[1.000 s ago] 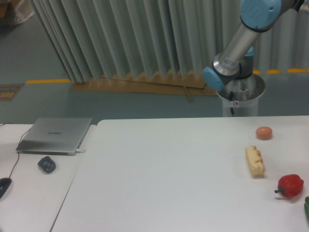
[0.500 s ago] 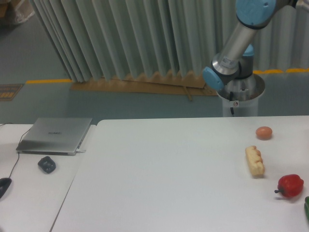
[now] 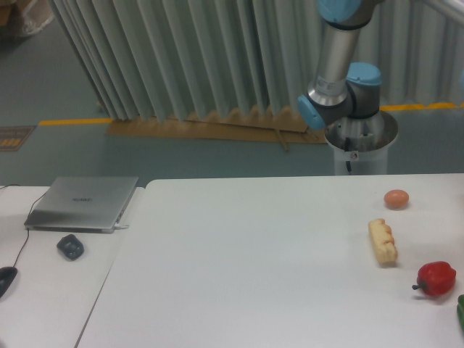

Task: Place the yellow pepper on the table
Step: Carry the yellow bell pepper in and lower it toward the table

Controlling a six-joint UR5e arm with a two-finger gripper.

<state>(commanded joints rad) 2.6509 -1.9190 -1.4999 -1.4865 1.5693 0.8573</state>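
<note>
While the arm (image 3: 335, 61) rises behind the table (image 3: 239, 268), its gripper and the yellow pepper lie out of frame. On table: egg (image 3: 396, 199), corn piece (image 3: 383, 241), red pepper (image 3: 436, 278).

So the only thing that moved is the robot arm (image 3: 336, 65). A second ago its silver link slanted up to the right, now it stands almost upright and sits further left, with the blue elbow joint (image 3: 359, 80) at the top of it.
</note>
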